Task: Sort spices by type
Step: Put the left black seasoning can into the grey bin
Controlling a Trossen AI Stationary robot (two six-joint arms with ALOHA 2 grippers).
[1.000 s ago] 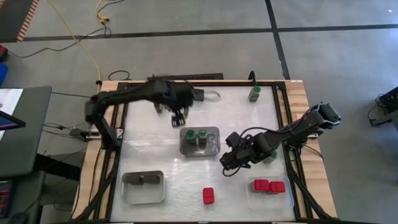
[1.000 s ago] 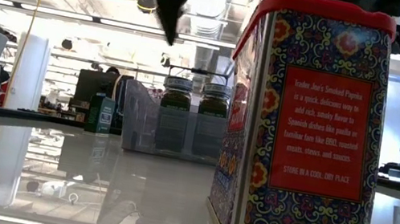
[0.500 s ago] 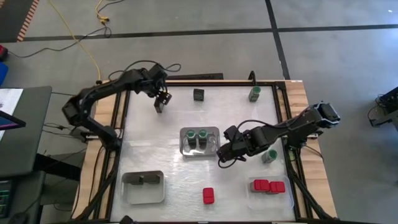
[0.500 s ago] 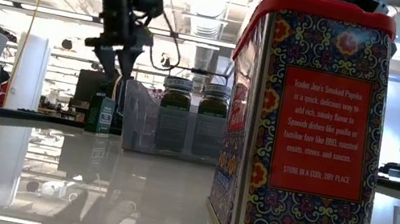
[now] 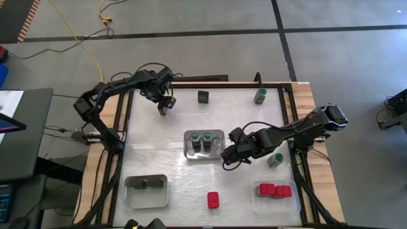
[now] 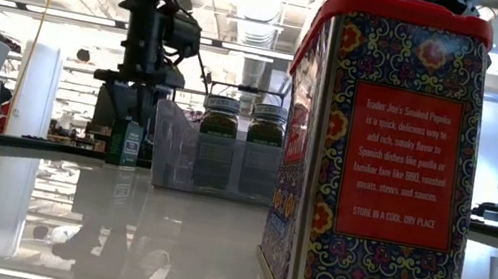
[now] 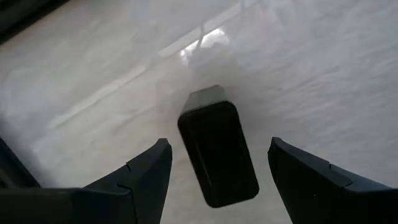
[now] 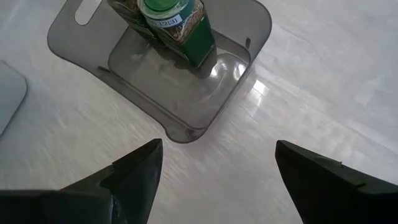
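Table top [image 5: 165,149] was glossy white with a pale wood rim. Jars [image 5: 201,138] had green lids; the tray [image 8: 186,106] around them was smoky grey. The tin [image 6: 384,152] had a red lid, a red label and a blue floral pattern. Small box [image 7: 217,152] was black.

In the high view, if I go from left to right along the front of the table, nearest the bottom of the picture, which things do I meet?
Grey tray with two dark containers → lone red-topped tin → clear tray with two red-topped tins.
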